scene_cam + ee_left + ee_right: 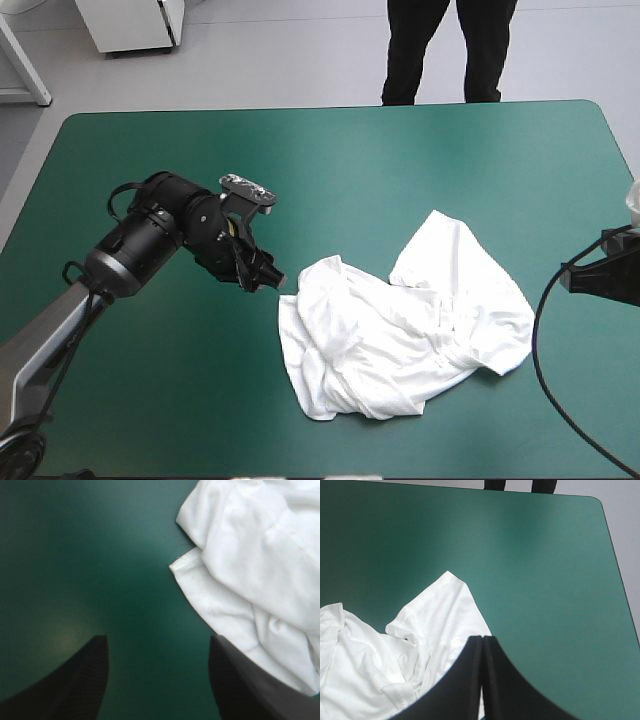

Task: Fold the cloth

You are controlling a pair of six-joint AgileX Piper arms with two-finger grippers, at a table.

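Observation:
The white T-shirt [400, 330] lies in a crumpled heap right of the table's middle, one sleeve pointing toward the far side. My left gripper [268, 278] hovers just off the heap's left edge. In the left wrist view it [157, 647] is open over bare teal-green cover, and the T-shirt [250, 565] lies ahead and to one side, with its hem reaching one finger [240, 680]. My right gripper [482, 639] is shut with nothing in it, held back from the T-shirt [395, 650] near the table's right edge.
Bare teal-green cover [330, 170] stretches along the far side and the left half of the table. The right arm [600, 272] sits at the table's right edge. A person's legs stand beyond the far edge, away from the top.

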